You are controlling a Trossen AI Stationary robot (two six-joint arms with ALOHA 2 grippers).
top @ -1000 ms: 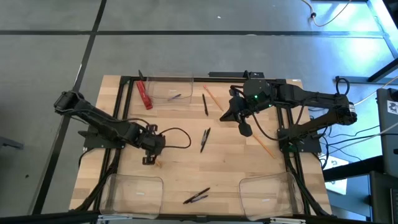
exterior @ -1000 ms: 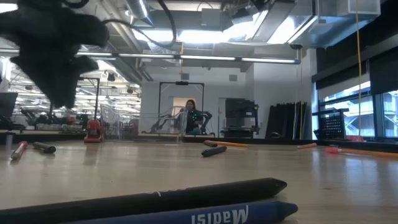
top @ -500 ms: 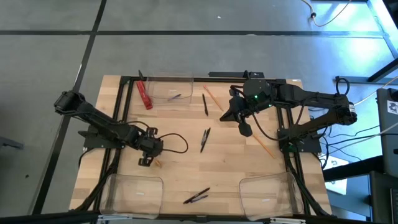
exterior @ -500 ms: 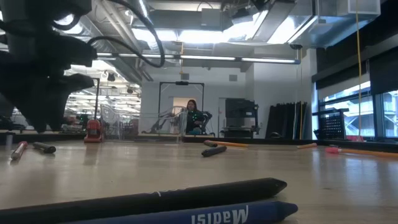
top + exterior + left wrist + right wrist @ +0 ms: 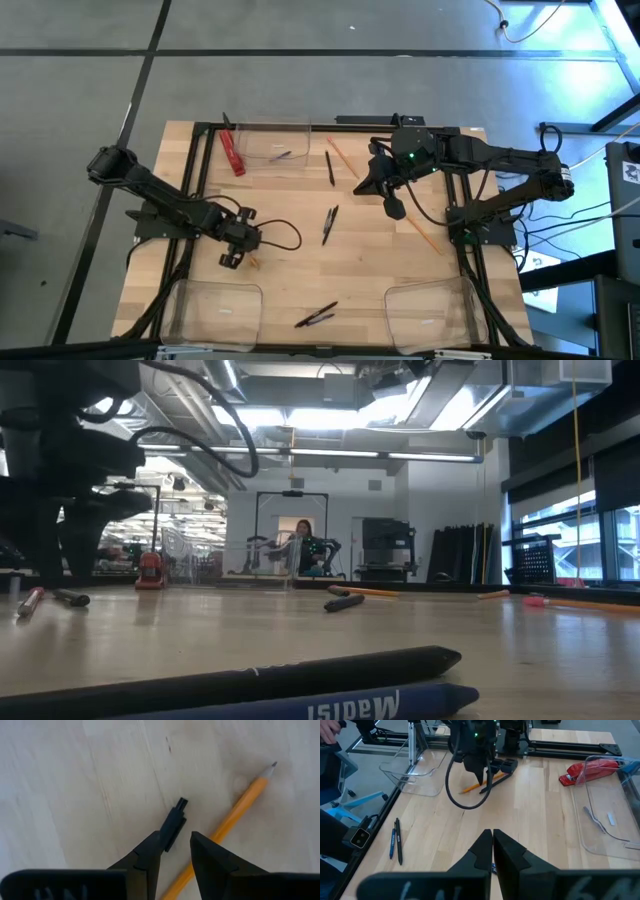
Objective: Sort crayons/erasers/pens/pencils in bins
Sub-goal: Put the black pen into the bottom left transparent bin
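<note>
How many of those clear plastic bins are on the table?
3: one bin at the far edge, one at the near left corner, one at the near right corner. None appears hidden.

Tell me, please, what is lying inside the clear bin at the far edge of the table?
The far bin holds one short bluish crayon and a small pale piece I cannot identify. Nothing covers its floor.

Table layout, seen from above

One bin (image 5: pixel 275 145) sits at the far edge, the other two at the near corners (image 5: pixel 212 308) (image 5: pixel 428 308); a pen and a crayon (image 5: pixel 316 317) lie between those two (side by side), another pen (image 5: pixel 330 224) mid-table, and a pencil (image 5: pixel 421 232) toward the right side.
</note>
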